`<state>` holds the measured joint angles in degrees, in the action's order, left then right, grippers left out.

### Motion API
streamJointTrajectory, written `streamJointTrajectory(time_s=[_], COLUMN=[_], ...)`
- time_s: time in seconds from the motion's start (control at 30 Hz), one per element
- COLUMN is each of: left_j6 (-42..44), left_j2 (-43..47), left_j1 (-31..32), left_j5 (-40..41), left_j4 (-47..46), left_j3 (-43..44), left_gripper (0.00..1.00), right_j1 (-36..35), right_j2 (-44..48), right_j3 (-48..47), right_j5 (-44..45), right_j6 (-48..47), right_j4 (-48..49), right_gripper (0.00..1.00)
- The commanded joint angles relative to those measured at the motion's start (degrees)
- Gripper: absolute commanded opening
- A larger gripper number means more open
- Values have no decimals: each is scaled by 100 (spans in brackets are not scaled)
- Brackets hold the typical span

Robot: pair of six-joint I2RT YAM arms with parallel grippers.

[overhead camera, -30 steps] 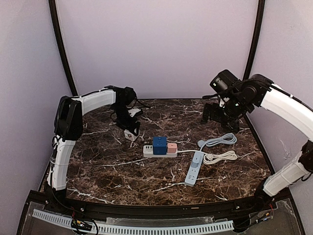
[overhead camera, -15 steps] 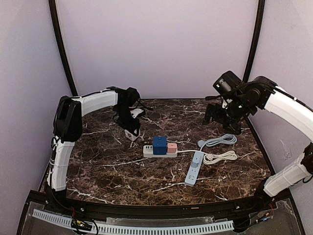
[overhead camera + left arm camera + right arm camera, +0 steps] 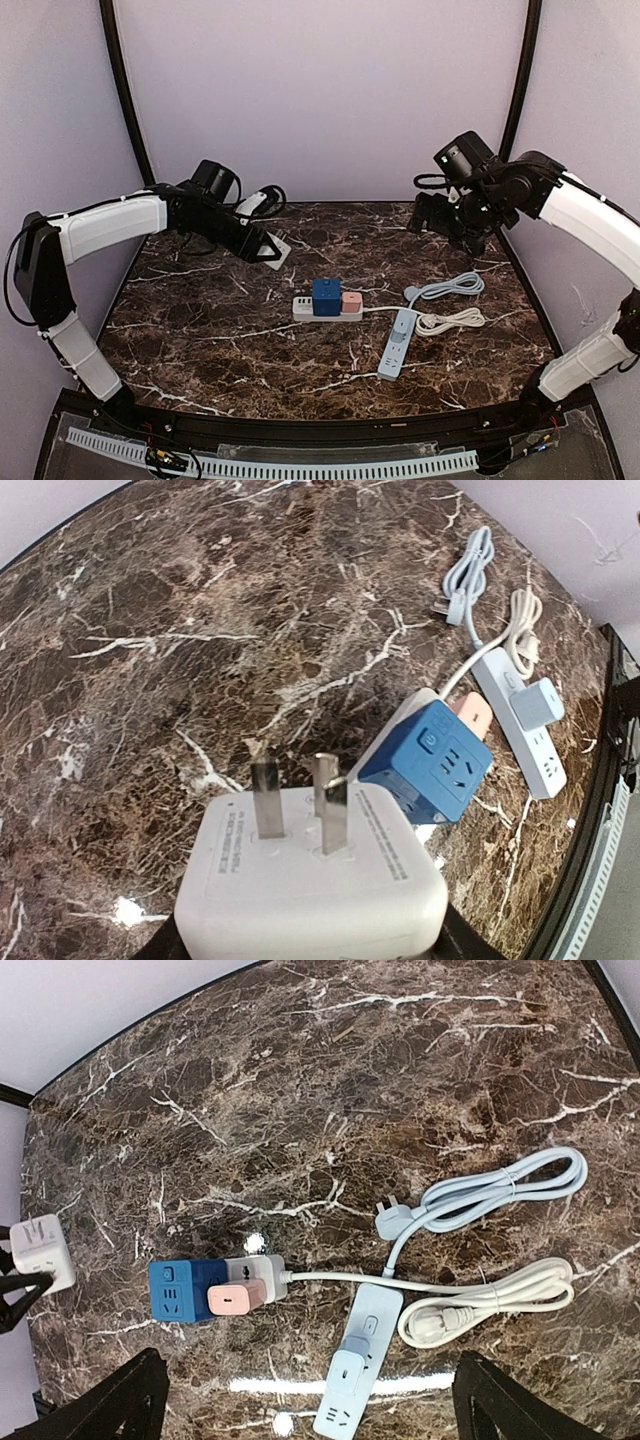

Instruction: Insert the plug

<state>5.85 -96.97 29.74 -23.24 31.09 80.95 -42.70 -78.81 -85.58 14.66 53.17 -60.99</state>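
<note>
- since 1 s ago the left arm has swung its elbow out to the left; the left gripper (image 3: 264,247), which then pointed down at the surface, now reaches in from the side
- its fingers are clamped on the white plug (image 3: 310,880), which looks to have come up off the marble surface (image 3: 200,340) and now sits left of and behind the power strip (image 3: 305,307), well apart from it
- in the left wrist view the 3 prongs (image 3: 328,802) are bare and point up, not towards the blue cube (image 3: 437,765) seated on the strip beside the pink adapter (image 3: 351,301)
- the right gripper (image 3: 307,1370) has barely shifted; its fingers (image 3: 125,1400) are spread wide with nothing between them, high above the coiled cables (image 3: 500,1195)
- judged from this, the pick-up is done and the insertion not yet begun: the plug has to travel to a free socket with its prongs squared to the slots, and i cannot tell which socket is meant
</note>
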Motion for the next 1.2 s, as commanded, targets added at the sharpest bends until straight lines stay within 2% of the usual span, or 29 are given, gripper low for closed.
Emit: streamJointTrajectory(time_s=[0.0, 0.03, 0.13, 0.33, 0.57, 0.63, 0.73, 0.83, 1.03, 1.17], left_j6=[116, 184, 424, 619, 94, -528, -2129, -2997, -3964, -4967], left_j2=[840, 975, 1423, 1542, 1555, 1502, 1365, 1287, 1253, 1216], left_j1=[-47, -47, -47, -56, -69, -154, -478, -589, -609, -605], left_j5=[-731, -729, -760, -730, -884, -1247, -2318, -2722, -2400, -1616], left_j4=[-1862, -2332, -2676, -2544, -2768, -2987, -4165, -4911, -5011, -4923], left_j3=[-1437, -1829, -2183, -2155, -2110, -2070, -2222, -2346, -2119, -1923], left_gripper=[32, 32, 30, 27, 27, 27, 29, 30, 30, 28], right_j1=[34, 38, 36, 27, 25, 28, 29, 25, 30, 22], right_j2=[-157, -175, -249, -246, -136, -150, -184, -212, -283, -316], right_j3=[-126, -133, -204, -228, -48, -38, -54, -47, -34, 65], right_j5=[221, 248, 305, 360, 200, 107, -11, -113, -287, -476], right_j6=[-414, -488, -720, -1073, -1185, -1193, -1185, -1140, -1085, -1055], right_j4=[619, 699, 953, 1379, 1782, 1849, 1942, 2015, 2143, 2554], right_gripper=[99, 99, 99, 98, 99, 99, 99, 99, 99, 99])
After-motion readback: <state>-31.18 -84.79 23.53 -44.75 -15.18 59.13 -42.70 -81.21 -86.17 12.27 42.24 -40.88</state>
